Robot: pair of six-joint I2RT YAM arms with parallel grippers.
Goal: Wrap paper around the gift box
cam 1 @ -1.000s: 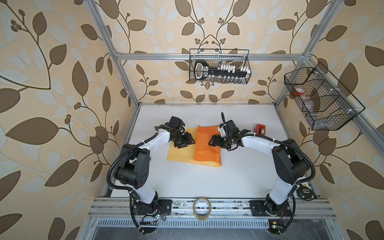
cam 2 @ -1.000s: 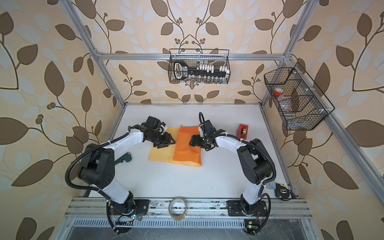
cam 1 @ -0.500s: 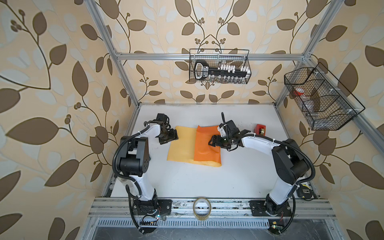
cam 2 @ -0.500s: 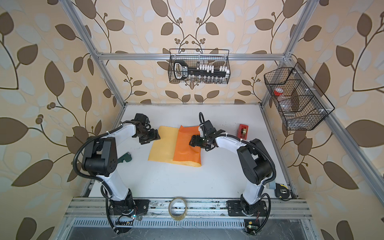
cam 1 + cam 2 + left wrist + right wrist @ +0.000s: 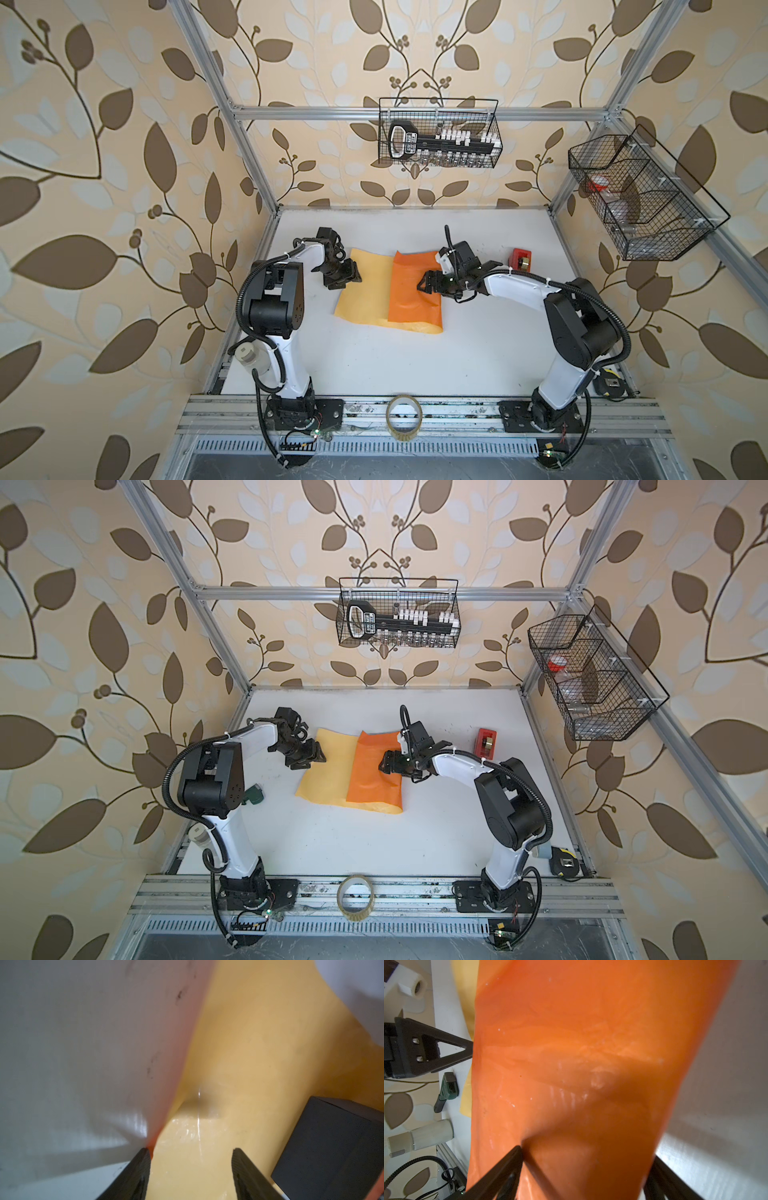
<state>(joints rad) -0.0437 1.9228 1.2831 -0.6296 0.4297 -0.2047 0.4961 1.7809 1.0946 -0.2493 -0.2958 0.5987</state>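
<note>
Of the gift box (image 5: 332, 1147) only one dark corner is shown, in the left wrist view, where it is cut off by the frame edge and the whole picture is blurred. In both top views it is covered by the orange flap of the paper (image 5: 409, 307) at the middle of the frame. The fingers (image 5: 500, 1174) of the right gripper (image 5: 423, 284) are cut off by the edge of the right wrist view, and whether the flap is pressed cannot be told. A green-handled tool (image 5: 252, 794) at the left of a top view is partly hidden by the left arm (image 5: 212, 779). The contents of the wire basket (image 5: 673, 237) at the upper right are too small to be made out.
</note>
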